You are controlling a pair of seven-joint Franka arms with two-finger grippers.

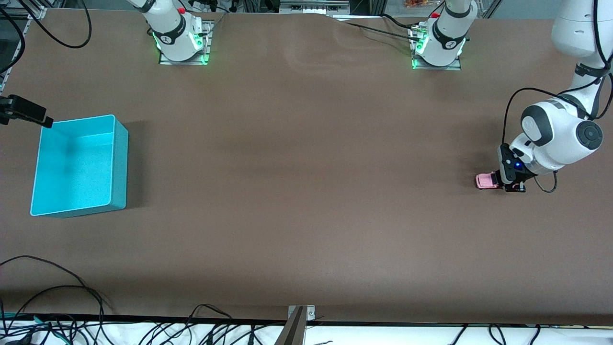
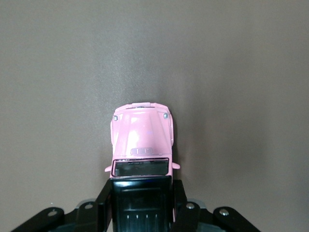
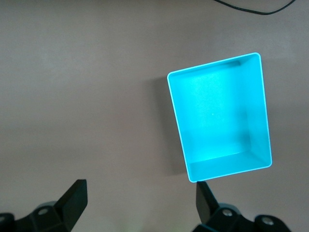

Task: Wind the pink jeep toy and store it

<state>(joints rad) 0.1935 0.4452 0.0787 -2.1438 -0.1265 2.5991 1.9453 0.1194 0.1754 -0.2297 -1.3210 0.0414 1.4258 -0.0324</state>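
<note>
Waiting at about nine o'clock on the tabletop (image 1: pixel 306 191), the empty turquoise bin (image 1: pixel 76 165) has the right gripper (image 3: pixel 140 200) hovering beside it, fingers spread wide and holding nothing. The step in hand is the winding: at about three o'clock, at the left arm's end, the left gripper (image 1: pixel 508 184) is low on the tabletop, its fingers closed against the black-roofed rear of the pink jeep toy (image 1: pixel 487 180), whose wheels seem to rest on the surface. Next probably comes a straight rearward drag with wheels pressed down. The left arm is elbow-up, gripper pointing nearly straight down.
</note>
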